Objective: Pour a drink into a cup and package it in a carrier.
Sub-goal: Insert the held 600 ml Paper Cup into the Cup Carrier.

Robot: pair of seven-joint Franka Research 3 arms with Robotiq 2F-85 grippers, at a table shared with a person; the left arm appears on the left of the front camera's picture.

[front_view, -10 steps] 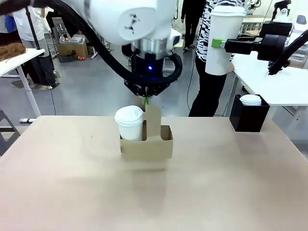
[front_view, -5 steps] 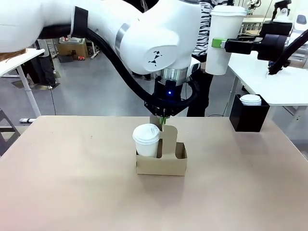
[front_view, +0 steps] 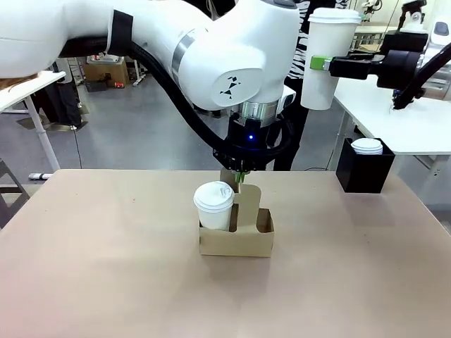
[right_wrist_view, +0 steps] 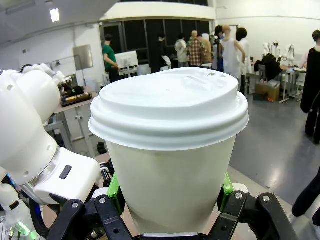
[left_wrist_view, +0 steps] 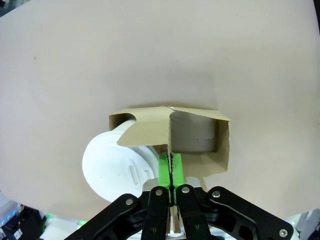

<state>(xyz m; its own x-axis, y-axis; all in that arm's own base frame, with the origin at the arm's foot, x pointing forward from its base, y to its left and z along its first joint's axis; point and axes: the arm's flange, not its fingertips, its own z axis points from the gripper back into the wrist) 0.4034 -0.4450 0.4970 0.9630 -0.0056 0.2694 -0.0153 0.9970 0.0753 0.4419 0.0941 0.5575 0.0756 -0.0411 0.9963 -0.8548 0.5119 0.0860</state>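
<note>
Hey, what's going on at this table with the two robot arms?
The left gripper pinches the upright handle of the cardboard carrier, which seems to rest on the table with one lidded white cup in a hole; the other hole is empty. The right gripper holds a second lidded cup up in the air.

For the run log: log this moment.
left hand: shut on carrier tab | carrier: on table, first cup in | right hand: holds second cup

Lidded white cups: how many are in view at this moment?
2. One cup sits in the carrier's left hole; the second cup is held high in the right gripper. The black box holds white lids; any cup beneath them would be hidden.
</note>
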